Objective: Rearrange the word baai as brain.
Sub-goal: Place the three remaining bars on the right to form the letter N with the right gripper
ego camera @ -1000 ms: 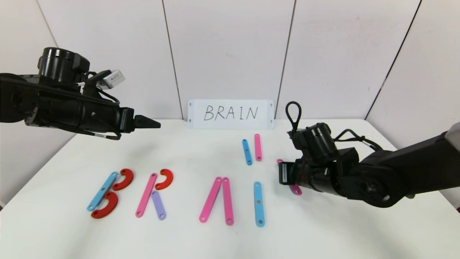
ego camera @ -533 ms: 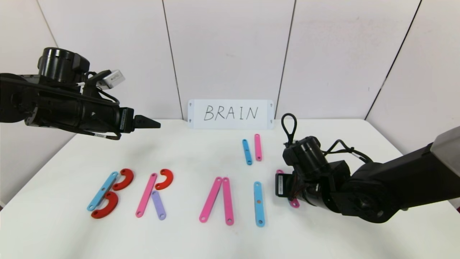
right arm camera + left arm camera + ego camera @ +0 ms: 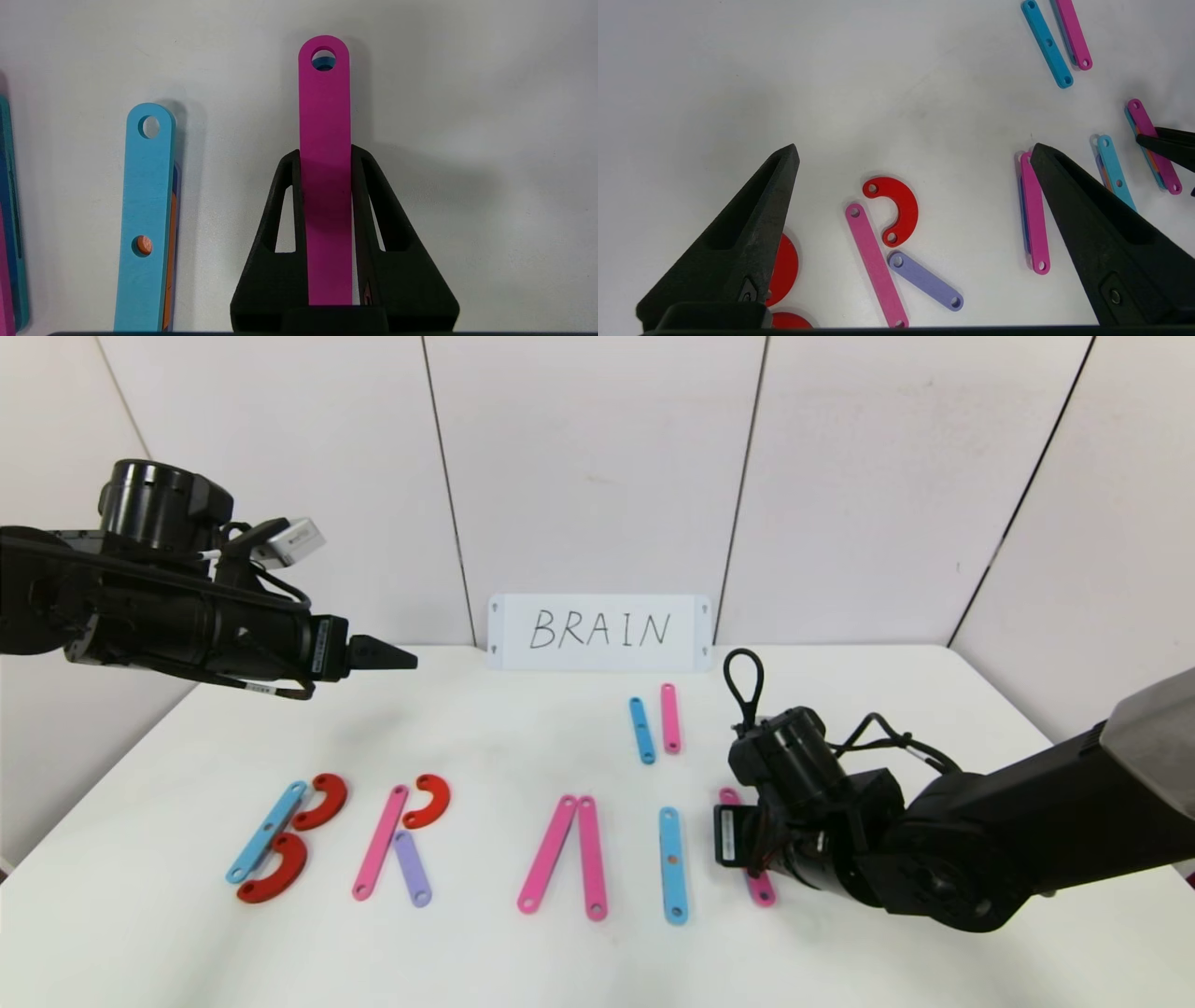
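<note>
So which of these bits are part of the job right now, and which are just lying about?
In the job:
- right gripper, shut on the pink bar
- laid letters B, R, A, I
- spare blue bar and spare pink bar, likely for the N
- BRAIN card

Lying about:
- left gripper, open, parked above the table

Both arms matte black, cylindrical joint housings. Left arm (image 3: pixel 159 607): round black motor cap on top, small silver-white camera block, thin black cable looped beneath, white label near wrist. Left hand (image 3: pixel 915 233): two long tapered black fingers, hollowed inner faces, small screw near each base. Right arm (image 3: pixel 934 840): black cable loop above wrist, white label, grey panel at elbow. Right hand (image 3: pixel 325 224): black triangular cut-out fingers.
</note>
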Controlling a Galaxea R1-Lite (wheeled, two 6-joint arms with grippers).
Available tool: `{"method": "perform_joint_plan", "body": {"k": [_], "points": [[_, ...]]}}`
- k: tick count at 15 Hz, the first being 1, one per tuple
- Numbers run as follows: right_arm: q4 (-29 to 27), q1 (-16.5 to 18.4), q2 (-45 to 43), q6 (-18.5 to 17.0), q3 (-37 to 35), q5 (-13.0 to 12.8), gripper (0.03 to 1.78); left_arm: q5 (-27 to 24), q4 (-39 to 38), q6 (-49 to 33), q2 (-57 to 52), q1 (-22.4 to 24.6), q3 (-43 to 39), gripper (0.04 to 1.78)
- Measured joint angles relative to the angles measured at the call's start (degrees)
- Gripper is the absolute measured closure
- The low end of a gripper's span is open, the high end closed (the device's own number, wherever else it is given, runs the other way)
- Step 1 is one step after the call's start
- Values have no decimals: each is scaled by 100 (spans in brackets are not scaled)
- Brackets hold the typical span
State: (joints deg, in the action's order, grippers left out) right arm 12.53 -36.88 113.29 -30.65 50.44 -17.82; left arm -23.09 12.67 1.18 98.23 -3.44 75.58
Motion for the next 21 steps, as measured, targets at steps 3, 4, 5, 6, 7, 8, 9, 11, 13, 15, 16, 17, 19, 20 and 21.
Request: {"method": "perform_joint_plan", "body": {"k": [3,4,5,6,7,8,9,11,13,15,16,17,19,20,21], "points": [[-2,-2,0,4,-28,-1,138,0,1,0,0,0,0,9],[-2,-2,-4,4,-32,-1,129,2,1,0,0,0,0,9],[-2,-2,-15,2,-34,0,116,-2,0,-2,0,0,0,9],[-7,2,-26,4,-34,0,101,0,4,-2,0,-4,-1,9],[-7,6,-37,4,-34,0,84,0,6,-2,0,-6,-6,9],[-7,9,-48,4,-34,-6,64,2,6,-2,0,-11,-6,9],[-7,9,-55,4,-34,-6,49,2,4,-4,2,-15,-9,9],[-9,20,-89,4,-34,-26,25,2,6,0,2,-20,-9,9],[-18,48,-155,13,-9,-56,11,2,6,-6,2,-22,-9,9],[-18,72,-229,66,77,-52,7,2,4,-4,2,-20,-9,9],[-18,85,-251,83,160,-48,7,2,1,-6,2,-20,-9,9],[-29,89,-260,127,280,-41,7,7,1,-6,0,-20,-9,9],[-71,141,-243,455,636,-6,7,7,1,-4,-2,-17,-9,9],[-93,177,-215,701,831,33,7,9,1,-4,-2,-17,-4,9],[-134,204,-152,987,1074,90,7,9,1,-4,-5,-17,-1,9]]}}
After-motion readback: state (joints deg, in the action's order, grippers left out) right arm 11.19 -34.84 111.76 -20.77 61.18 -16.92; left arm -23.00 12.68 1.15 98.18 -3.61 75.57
